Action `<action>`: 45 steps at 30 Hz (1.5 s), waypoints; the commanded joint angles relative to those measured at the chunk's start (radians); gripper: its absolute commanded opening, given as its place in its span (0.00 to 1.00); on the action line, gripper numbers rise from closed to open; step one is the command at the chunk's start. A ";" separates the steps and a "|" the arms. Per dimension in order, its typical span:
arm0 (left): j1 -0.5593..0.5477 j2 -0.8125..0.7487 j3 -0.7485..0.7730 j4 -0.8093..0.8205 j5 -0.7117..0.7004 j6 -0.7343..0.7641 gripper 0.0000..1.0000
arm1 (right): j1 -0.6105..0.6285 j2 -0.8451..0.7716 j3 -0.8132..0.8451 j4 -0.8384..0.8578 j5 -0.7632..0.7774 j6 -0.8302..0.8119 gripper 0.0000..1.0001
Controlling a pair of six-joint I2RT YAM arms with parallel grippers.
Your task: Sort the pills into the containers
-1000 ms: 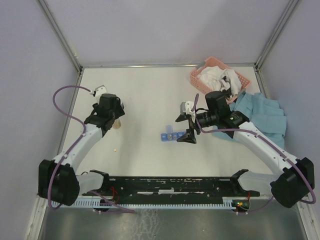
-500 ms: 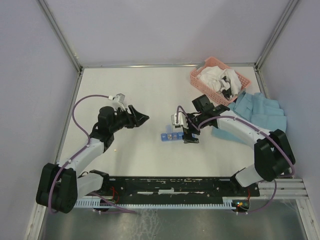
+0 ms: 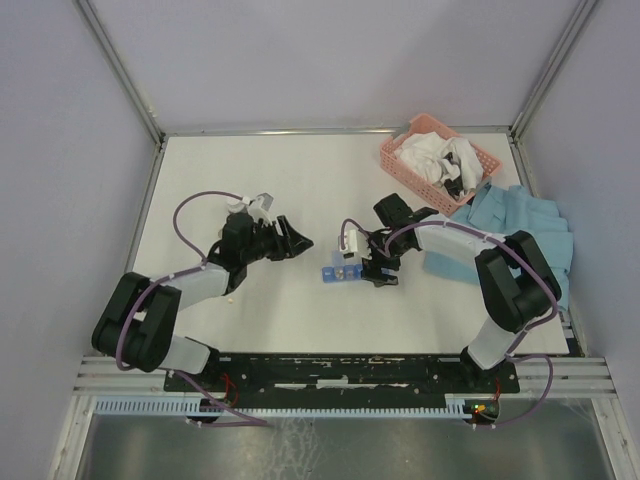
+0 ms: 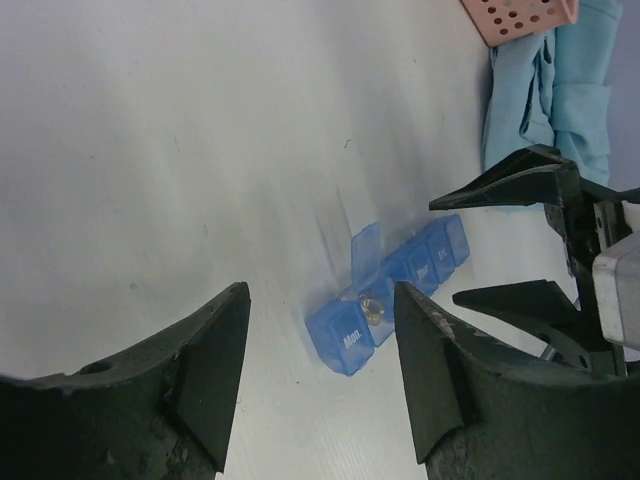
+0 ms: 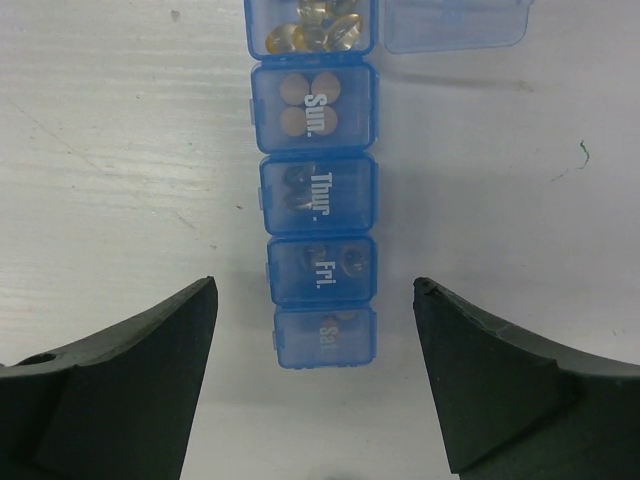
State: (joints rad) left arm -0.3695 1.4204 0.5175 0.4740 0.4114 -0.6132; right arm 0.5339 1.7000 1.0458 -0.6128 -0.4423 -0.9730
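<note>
A narrow blue plastic pill-organiser strip [image 3: 344, 271] is seen lying flat near the middle of the white desk [image 3: 300, 180]; one compartment is stood open with its lid raised, and small yellowish-orange pills [image 5: 310, 35] are held inside it; the compartments marked Sun, Thur, Fri and Sat are shut. The right gripper [image 3: 380, 262] is lowered over the strip's Sat end, its fingers [image 5: 130, 380] spread apart on either side without contact. The left gripper [image 3: 300, 238] is held left of the strip, fingers [image 4: 215, 370] parted, nothing gripped. A pink slatted plastic basket [image 3: 440, 155] and a light-blue folded cloth [image 3: 530, 225] are placed well right of the strip.
</note>
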 commanded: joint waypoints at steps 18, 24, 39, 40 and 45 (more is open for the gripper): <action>-0.009 0.362 0.252 -0.002 0.090 -0.051 0.47 | 0.052 0.044 0.038 0.063 0.028 0.033 0.75; -0.019 0.393 0.274 0.002 0.115 -0.060 0.45 | 0.067 0.053 0.054 0.050 0.037 0.035 0.71; -0.062 0.464 0.357 -0.084 0.137 -0.025 0.39 | 0.081 0.071 0.071 0.035 0.052 0.046 0.63; -0.063 0.463 0.357 -0.089 0.135 -0.022 0.38 | 0.082 0.072 0.071 0.034 0.053 0.045 0.63; -0.070 0.471 0.371 -0.109 0.136 -0.011 0.35 | 0.089 0.079 0.078 0.022 0.058 0.043 0.58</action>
State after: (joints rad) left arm -0.4343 1.8805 0.8482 0.3752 0.5301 -0.6403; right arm 0.6136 1.7687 1.0790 -0.5808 -0.3923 -0.9360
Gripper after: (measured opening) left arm 0.365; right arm 0.601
